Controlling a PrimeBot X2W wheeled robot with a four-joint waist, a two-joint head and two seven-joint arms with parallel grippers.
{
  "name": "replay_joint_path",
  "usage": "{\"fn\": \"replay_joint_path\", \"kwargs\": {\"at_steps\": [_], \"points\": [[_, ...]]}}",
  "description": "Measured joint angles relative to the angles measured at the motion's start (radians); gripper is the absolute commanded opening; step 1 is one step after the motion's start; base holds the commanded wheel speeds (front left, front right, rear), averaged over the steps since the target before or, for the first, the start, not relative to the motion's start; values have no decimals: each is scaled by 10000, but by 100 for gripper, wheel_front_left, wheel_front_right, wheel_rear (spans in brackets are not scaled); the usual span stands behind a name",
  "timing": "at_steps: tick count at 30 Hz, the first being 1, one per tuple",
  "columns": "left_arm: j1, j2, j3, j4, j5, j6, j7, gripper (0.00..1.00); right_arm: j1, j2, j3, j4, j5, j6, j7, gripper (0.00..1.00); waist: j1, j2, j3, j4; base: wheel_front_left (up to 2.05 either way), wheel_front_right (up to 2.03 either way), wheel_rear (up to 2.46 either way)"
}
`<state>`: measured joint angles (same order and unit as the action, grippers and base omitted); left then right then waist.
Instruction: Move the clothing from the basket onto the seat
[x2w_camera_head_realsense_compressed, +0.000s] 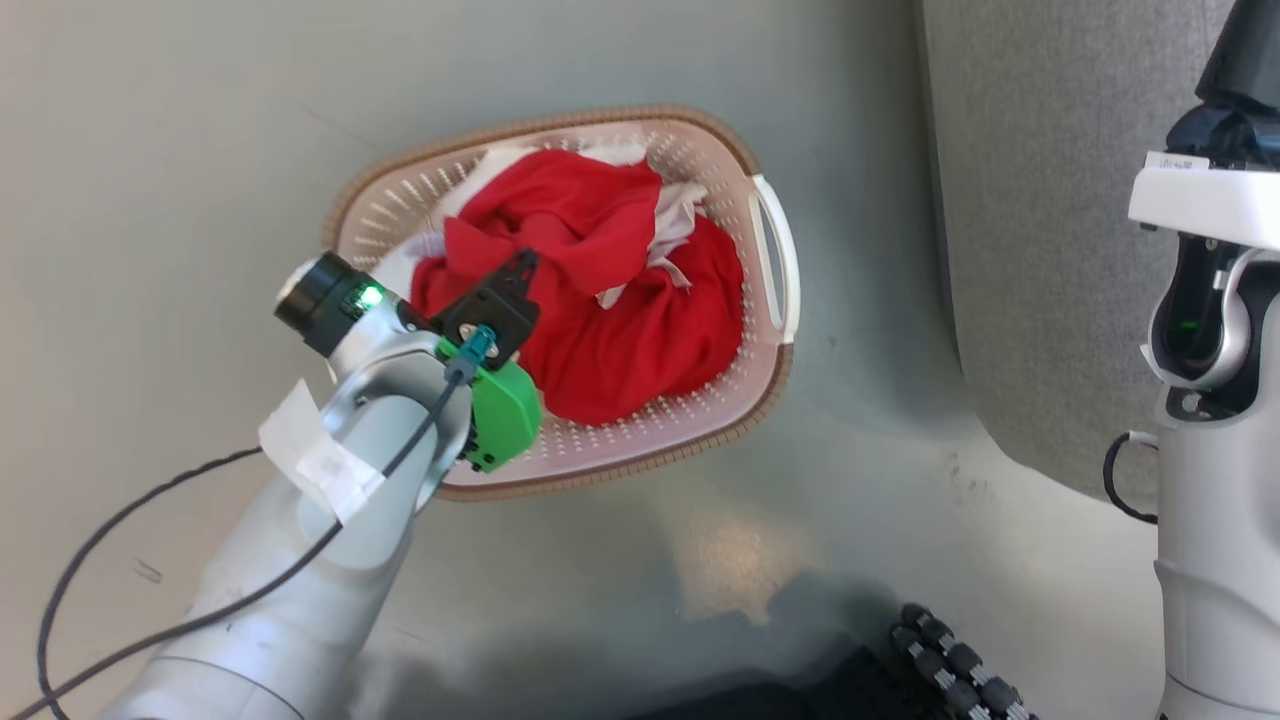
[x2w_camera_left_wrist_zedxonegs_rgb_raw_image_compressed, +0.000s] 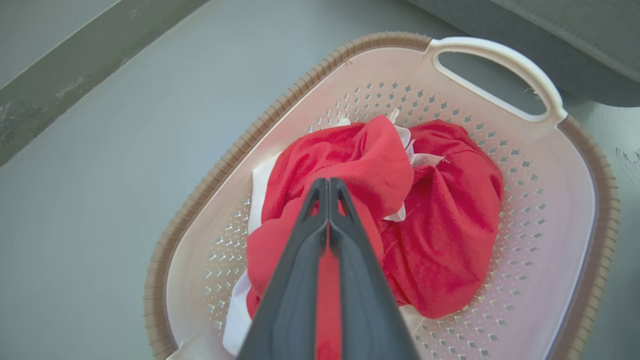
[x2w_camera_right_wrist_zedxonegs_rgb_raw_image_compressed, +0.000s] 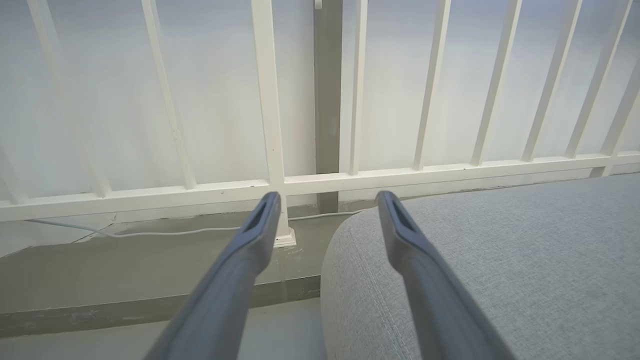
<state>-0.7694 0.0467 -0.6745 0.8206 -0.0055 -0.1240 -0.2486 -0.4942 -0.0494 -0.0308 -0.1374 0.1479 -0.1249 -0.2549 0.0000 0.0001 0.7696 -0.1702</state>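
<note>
My left tool (x2w_camera_left_wrist_zedxonegs_rgb_raw_image_compressed: 328, 181), shut with no cloth clearly pinched, points into the red clothing (x2w_camera_left_wrist_zedxonegs_rgb_raw_image_compressed: 440, 235) heaped in the basket (x2w_camera_left_wrist_zedxonegs_rgb_raw_image_compressed: 565, 215). The seat (x2w_camera_head_realsense_compressed: 1040, 250) lies just past the basket's white handle (x2w_camera_head_realsense_compressed: 778, 250), under my open right tool (x2w_camera_right_wrist_zedxonegs_rgb_raw_image_compressed: 326, 200).

Left hand (x2w_camera_head_realsense_compressed: 523, 263) over red clothing (x2w_camera_head_realsense_compressed: 620, 330) in basket (x2w_camera_head_realsense_compressed: 690, 420).
</note>
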Motion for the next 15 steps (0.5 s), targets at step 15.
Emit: {"fn": "replay_joint_path", "kwargs": {"at_steps": [15], "points": [[1257, -13, -447, -2502, -497, 4, -31, 0, 848, 4, -314, 416, -192, 15, 0, 100, 0, 0, -1824, 530, 0, 0, 0]]}}
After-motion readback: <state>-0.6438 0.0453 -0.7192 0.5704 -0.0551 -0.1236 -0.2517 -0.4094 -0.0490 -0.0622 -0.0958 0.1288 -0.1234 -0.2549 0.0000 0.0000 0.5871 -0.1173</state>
